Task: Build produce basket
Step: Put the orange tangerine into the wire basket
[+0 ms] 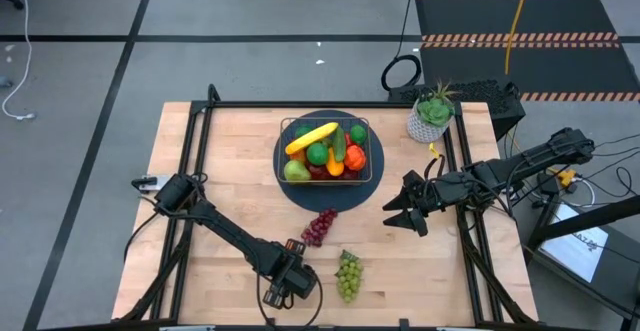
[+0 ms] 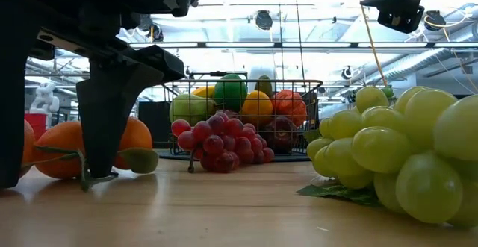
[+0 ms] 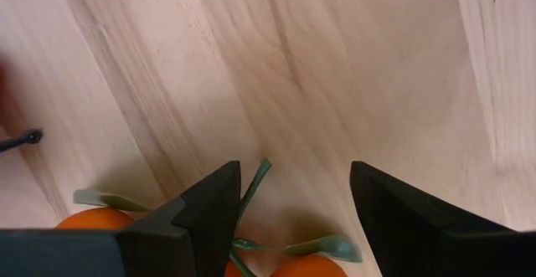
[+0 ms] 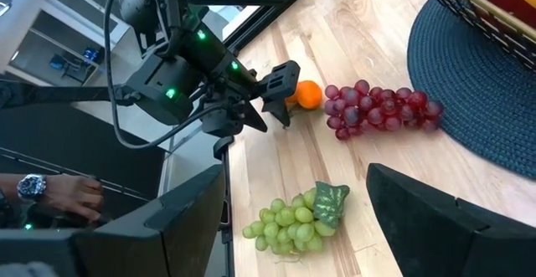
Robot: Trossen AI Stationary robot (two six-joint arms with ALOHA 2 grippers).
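The left gripper [image 4: 280,89] stands open over the oranges [image 2: 71,148] on the pale wooden table [image 1: 420,271], red grapes [image 1: 319,227] just beyond it toward the filled basket [image 1: 325,151] on its dark mat [image 1: 330,193], while the right gripper [image 1: 402,214] waits open, a person's hand [image 4: 71,195] showing off the table.

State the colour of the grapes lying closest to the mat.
Dark red grapes, clearest in the right wrist view.
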